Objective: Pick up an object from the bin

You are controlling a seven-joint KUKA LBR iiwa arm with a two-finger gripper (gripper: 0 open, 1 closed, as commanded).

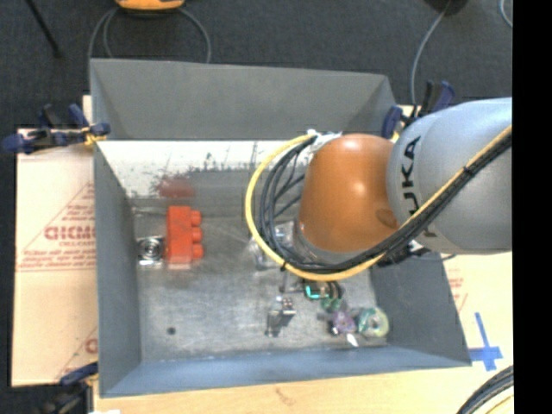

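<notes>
1. The grey metal bin (112,257) holds few things, and most of its floor is bare.
2. The arm (457,179) reaches in from the right. Its orange dome-shaped cover (345,197) and the loops of black and yellow cables (263,197) hang over the middle of the bin and hide the floor beneath them.
3. The gripper (278,310) shows below the cover, low over the floor near the front wall. Whether it is open or closed cannot be told, and nothing can be seen in its grasp.
4. Nearest to it, just to its right, is a small heap in the front right corner: a small teal piece (317,293), a small purple piece (342,322) and a pale greenish ring (376,323).
5. Well apart, on the left side, an orange-red plastic building block (184,234) lies flat, with a small round silvery metal piece (151,250) just beside it on its left.
</notes>
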